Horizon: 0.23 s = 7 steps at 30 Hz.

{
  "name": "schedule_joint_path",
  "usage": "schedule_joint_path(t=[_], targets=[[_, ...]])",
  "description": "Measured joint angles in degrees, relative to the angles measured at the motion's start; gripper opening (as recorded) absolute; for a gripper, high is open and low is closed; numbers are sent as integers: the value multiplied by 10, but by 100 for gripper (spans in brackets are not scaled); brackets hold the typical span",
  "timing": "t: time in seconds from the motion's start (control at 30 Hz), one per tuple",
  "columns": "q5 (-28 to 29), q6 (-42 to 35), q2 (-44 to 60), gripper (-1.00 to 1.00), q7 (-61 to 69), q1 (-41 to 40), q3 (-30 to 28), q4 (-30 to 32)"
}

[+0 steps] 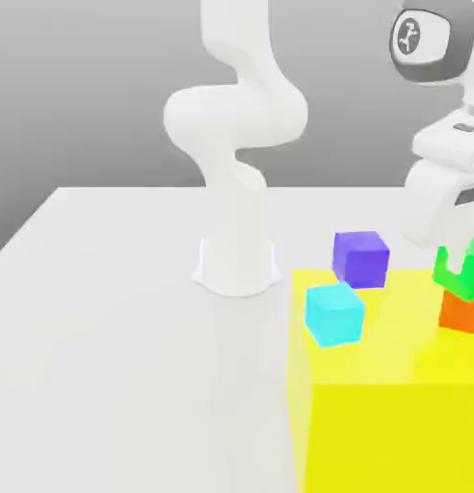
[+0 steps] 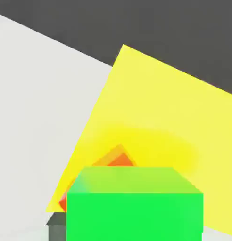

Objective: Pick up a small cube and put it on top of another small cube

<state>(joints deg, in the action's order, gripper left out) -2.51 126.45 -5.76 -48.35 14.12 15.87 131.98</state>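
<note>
Between the fingers (image 1: 460, 258) at the exterior view's right edge sits the green cube (image 1: 457, 272), resting on the orange cube (image 1: 462, 310), which stands on the big yellow block (image 1: 395, 385). Whether the fingers are spread or pressing the green cube I cannot tell. The hand view suggests the green cube (image 2: 134, 204) sits somewhat off-centre over the orange cube (image 2: 119, 160), though the angle is poor. A skewed overhang could topple it, and a finger brushing it while lifting away could drag it off.
</note>
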Motion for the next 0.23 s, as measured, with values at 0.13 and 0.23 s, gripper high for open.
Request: schedule_joint_path(t=[0.13, 0.23], targets=[[3, -6, -3, 100, 1, 0, 0, -2], [-2, -67, -30, 100, 6, 1, -3, -38]])
